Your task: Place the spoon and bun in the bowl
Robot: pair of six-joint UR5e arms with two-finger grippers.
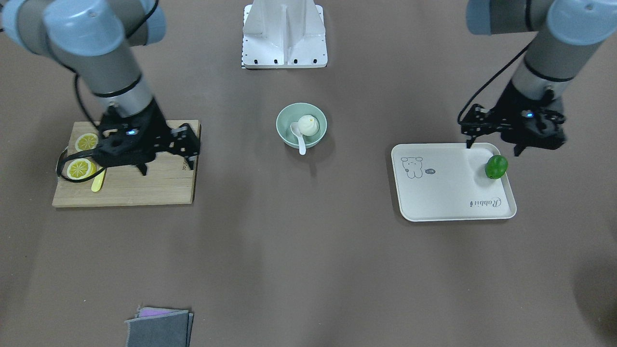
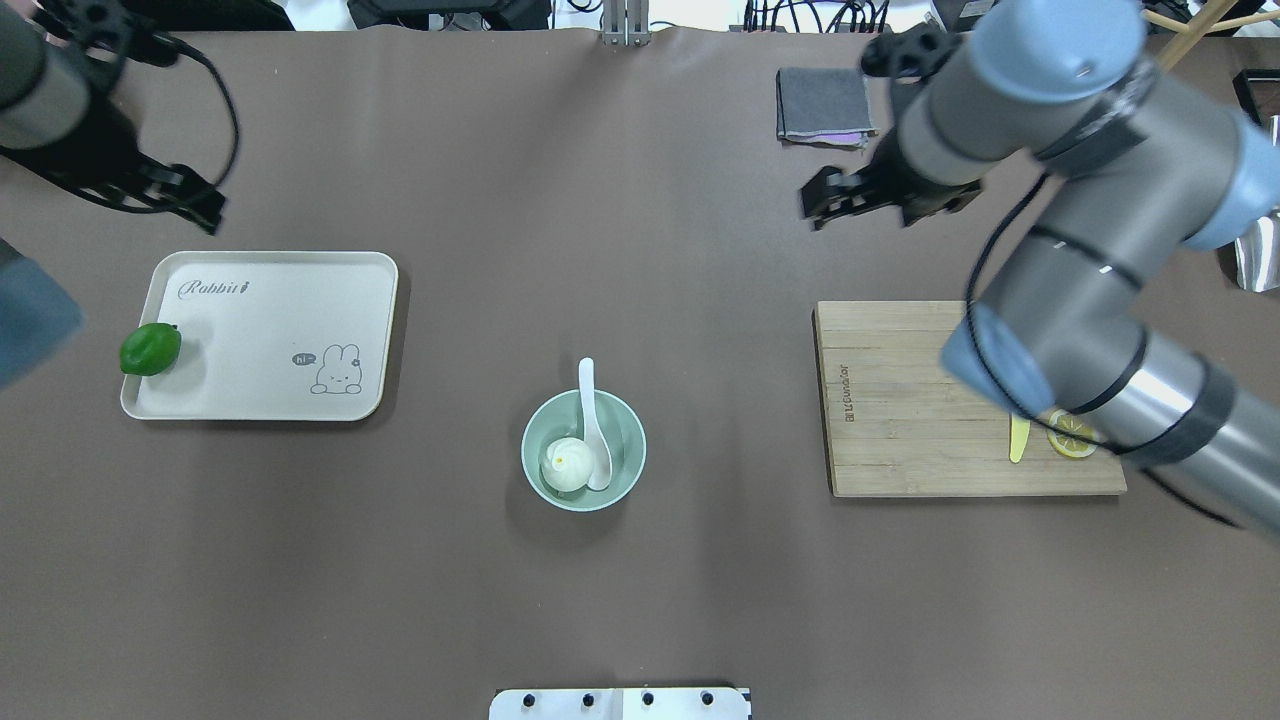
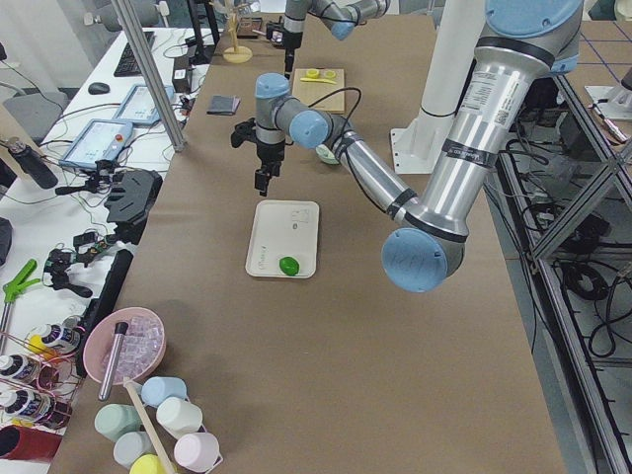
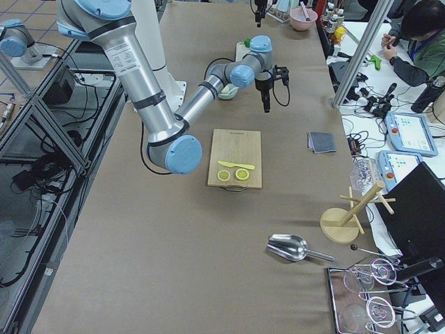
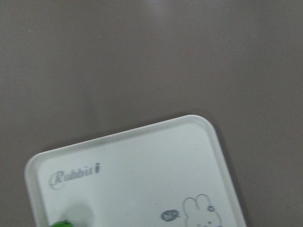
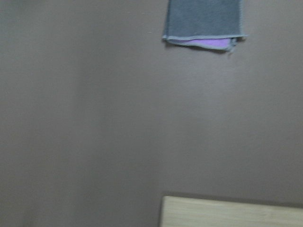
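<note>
The pale mint-green bowl (image 1: 285,137) (image 2: 630,440) stands at the table's middle. The white bun (image 1: 309,125) (image 2: 566,465) lies inside it. The white spoon (image 1: 298,135) (image 2: 590,415) rests with its scoop in the bowl beside the bun and its handle over the rim. My left gripper (image 1: 492,148) (image 2: 195,205) hangs open and empty above the far edge of the cream tray. My right gripper (image 1: 166,168) (image 2: 858,205) hangs open and empty over the wooden board's inner side. Both grippers are well apart from the bowl.
A cream tray (image 1: 448,193) (image 2: 270,300) holds a green lime (image 1: 496,166) (image 2: 150,349). A wooden board (image 1: 144,188) (image 2: 900,400) holds lemon slices (image 1: 80,168) and a yellow knife (image 1: 98,182). A grey cloth (image 1: 159,327) (image 2: 823,105) lies at the far side.
</note>
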